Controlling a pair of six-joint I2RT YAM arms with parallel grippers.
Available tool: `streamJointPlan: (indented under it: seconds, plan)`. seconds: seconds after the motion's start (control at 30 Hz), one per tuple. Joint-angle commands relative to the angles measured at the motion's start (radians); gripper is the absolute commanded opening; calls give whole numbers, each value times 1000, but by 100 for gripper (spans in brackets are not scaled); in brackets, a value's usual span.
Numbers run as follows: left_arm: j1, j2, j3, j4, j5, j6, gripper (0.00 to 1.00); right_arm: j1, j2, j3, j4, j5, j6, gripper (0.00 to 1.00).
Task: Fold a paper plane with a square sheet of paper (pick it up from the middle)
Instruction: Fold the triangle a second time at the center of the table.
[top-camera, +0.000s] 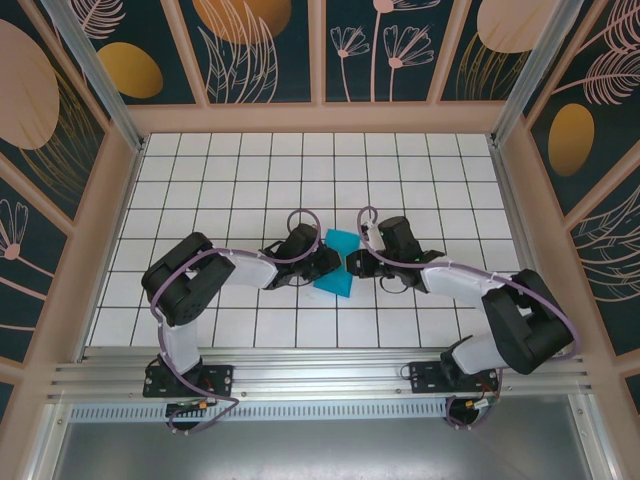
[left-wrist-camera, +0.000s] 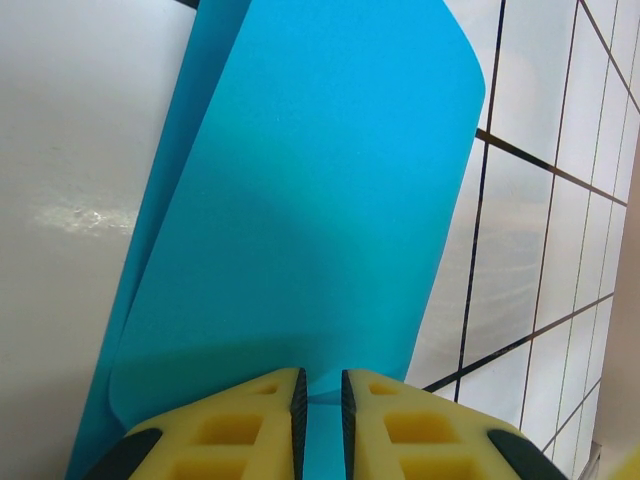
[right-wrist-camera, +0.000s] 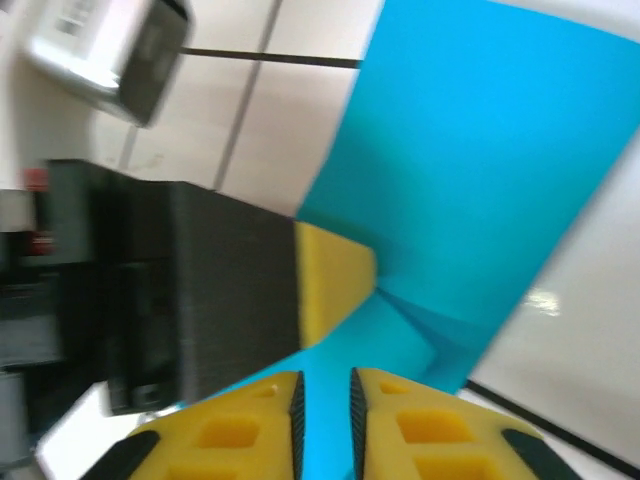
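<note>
Left claw (left-wrist-camera: 320, 388) is narrow and presses down on the square sheet of paper (left-wrist-camera: 320, 200), which curls over mid-desk (top-camera: 400, 170) between both arms. Right claw (right-wrist-camera: 326, 392) is narrow too, with the sheet below its fingers, not between them. Best: left anchors, right lines up the edges before pressing the crease.

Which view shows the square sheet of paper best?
Left wrist: the square sheet of paper is close and sharp, its top layer curled over a lower one. Top external shows it small; right wrist shows a blurred part.
</note>
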Motion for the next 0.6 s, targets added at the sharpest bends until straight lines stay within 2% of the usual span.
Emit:
streamJointPlan:
  seconds: [0.0, 0.1, 0.23, 0.57]
  plan:
    - [1, 34, -29, -38, 6, 6, 21, -2, -6, -18, 30, -163, 93, 17]
    - [1, 37, -28, -35, 9, 8, 21, 24, 5, -34, 78, -207, 151, 11]
    - [1, 38, -26, -35, 11, 10, 21, 42, 34, -23, 52, -189, 166, 8]
    - [0, 39, -23, -33, 14, 10, 21, 42, 121, 14, 23, -163, 165, 6]
